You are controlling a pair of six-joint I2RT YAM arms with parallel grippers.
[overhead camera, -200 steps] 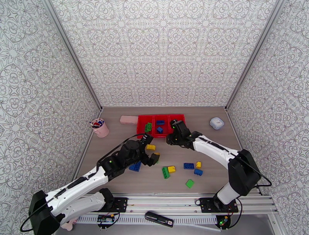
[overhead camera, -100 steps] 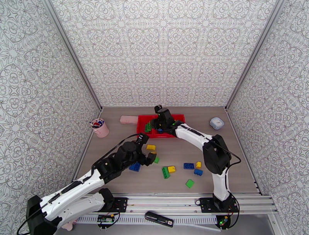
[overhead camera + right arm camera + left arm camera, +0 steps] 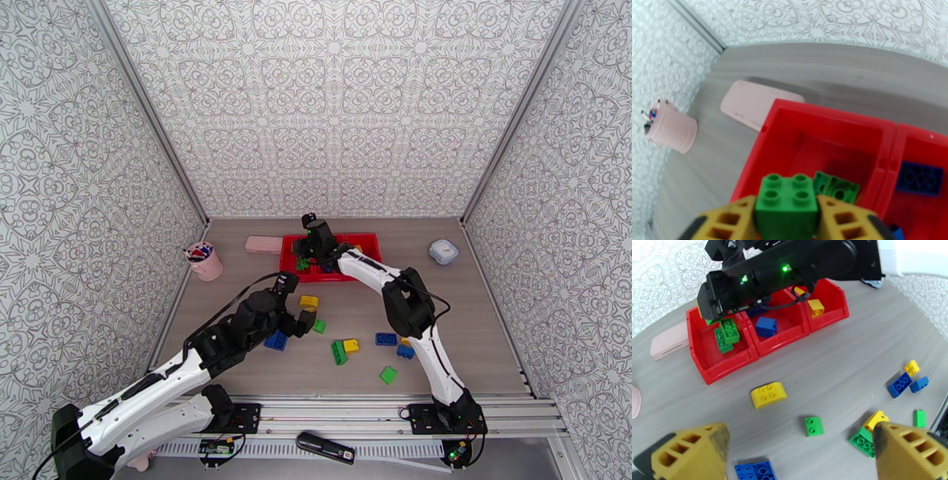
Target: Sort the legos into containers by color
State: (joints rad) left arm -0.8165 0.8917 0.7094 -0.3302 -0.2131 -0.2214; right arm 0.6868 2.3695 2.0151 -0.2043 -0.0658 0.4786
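The right gripper (image 3: pixel 787 221) has swung left, clamped on a small green square plastic brick (image 3: pixel 787 198) above the leftmost bright red rectangular plastic bin (image 3: pixel 817 108), which holds green bricks (image 3: pixel 835 188). The left gripper (image 3: pixel 800 437) hovers, jaws apart, over loose bricks (image 3: pixel 768 394) on the grey table (image 3: pixel 853 358).

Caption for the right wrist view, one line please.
Right hand grips a green lego above the leftmost red bin, which holds green bricks.

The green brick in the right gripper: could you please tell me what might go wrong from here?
1. The green brick, held by the right gripper above the left bin, may bounce off the green bricks inside, perhaps into the middle bin.
2. The open left gripper, hovering nearby, could bump the right arm.
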